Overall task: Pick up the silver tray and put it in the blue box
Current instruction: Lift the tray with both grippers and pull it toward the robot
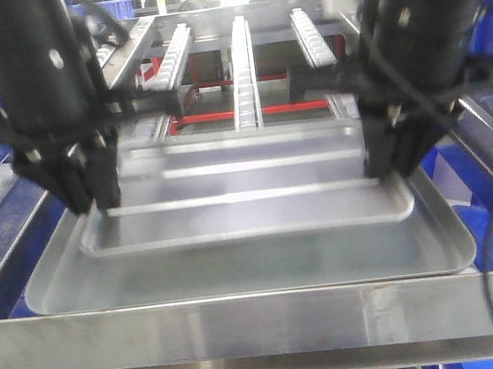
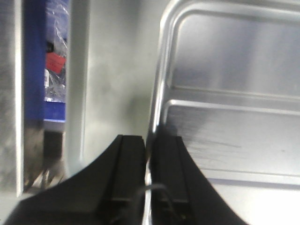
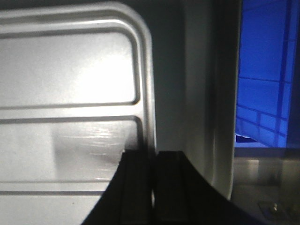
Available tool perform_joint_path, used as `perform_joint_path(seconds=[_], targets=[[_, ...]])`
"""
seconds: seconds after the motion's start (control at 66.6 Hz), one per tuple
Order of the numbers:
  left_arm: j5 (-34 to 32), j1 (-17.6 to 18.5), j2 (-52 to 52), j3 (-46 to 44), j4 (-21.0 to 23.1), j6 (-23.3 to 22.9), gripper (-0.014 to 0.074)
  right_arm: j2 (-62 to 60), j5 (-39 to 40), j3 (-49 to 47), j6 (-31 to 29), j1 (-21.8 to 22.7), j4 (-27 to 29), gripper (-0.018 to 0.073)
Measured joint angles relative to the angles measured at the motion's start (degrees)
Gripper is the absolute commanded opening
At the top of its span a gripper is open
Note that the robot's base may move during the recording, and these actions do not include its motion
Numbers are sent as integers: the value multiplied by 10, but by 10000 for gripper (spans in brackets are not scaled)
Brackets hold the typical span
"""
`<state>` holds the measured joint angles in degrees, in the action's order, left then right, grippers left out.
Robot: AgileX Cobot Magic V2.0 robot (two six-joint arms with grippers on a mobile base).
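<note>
Left wrist-mounted view: the left gripper [image 2: 150,140] has its black fingers [image 2: 131,161] drawn narrow, pinching the raised rim of the shiny rectangular silver tray [image 2: 234,140], one finger outside the rim and one inside. In the right wrist view the right gripper [image 3: 153,157] clamps the opposite rim the same way. The front view shows the tray between both arms, over a larger, shallow grey metal tray [image 1: 239,274].

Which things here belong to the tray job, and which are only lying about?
Job: shiny rectangular silver metal tray; left pincer, right pincer, both shut on its rim; bright-blue plastic crate.
Lying about: larger silver tray underneath; roller rails; red tag.
</note>
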<state>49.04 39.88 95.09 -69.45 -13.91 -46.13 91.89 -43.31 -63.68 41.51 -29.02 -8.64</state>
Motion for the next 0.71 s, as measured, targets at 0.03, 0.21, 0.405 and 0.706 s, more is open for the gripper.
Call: perform_joint_path(seconds=[0.03,0.21,0.405,0.706], targets=[[5,5,-6,0,-1,-1,-9,-5,-8,0,1,-4,0,69],[27,37,-34,27,-14,-33,-8,-33,-37,26,38,-42,-9,69],[43,75,-90,81,-19,-65,-8,-86,-55,69,86,-98,-20,69],[72,168,-192,158,-45,-159,-9,-173,-90,129,213,-209,-64,69]])
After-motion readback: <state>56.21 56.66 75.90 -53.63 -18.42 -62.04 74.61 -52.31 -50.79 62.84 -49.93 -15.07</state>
